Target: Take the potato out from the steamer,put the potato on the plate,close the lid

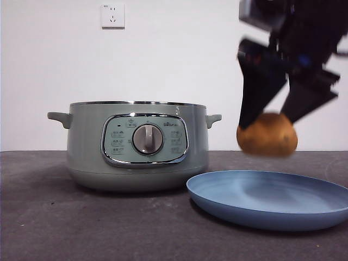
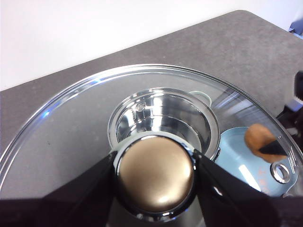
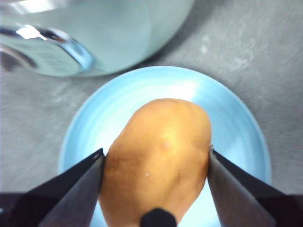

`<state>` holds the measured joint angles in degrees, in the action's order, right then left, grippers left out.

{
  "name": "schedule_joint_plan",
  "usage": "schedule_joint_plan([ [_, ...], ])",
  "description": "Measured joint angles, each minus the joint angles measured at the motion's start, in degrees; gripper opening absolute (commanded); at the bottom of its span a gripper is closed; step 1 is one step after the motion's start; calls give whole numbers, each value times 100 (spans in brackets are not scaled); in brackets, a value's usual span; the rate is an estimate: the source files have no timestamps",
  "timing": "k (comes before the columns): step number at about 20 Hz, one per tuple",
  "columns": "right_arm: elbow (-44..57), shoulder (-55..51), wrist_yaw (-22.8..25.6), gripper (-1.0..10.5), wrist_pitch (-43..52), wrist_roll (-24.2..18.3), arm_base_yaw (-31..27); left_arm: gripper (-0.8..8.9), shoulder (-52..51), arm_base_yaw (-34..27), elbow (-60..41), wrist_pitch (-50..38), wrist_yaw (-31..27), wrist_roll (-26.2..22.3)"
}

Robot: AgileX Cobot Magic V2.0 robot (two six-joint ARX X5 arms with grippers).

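The right end effector is clenched on the oval orange-brown potato, holding it in the air above the wide light-blue plate, ready to be lowered. The left end effector grips the knob of the clear glass lid, keeping it off the open sage-green steamer on the dark tabletop.

Open air separates the potato from the plate beneath.

White wall (one socket), dark table
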<state>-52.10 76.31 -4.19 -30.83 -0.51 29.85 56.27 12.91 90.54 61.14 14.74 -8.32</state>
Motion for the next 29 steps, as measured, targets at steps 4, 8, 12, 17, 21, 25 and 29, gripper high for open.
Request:
schedule_joint_plan([
  [4,737,2,-17,-19,990,74,-111,-13,-2,0,0,0,22,0],
  [8,1088,55,-26,-19,1373,140,-146,-13,-2,0,0,0,24,0],
  [12,1102,219,-28,-18,1394,166,-142,-13,-2,0,0,-7,26,0],
  [17,1093,409,-31,162,1445,339,-142,-13,13,0,0,-44,33,0],
  [21,1091,409,-24,550,1443,439,-144,-13,334,127,0,-275,280,0],
  [25,1095,396,-4,574,1399,463,-142,-13,911,442,0,-595,278,-2],
  [29,1073,-142,-2,573,1379,483,-170,-13,1510,732,0,-1093,280,-46],
])
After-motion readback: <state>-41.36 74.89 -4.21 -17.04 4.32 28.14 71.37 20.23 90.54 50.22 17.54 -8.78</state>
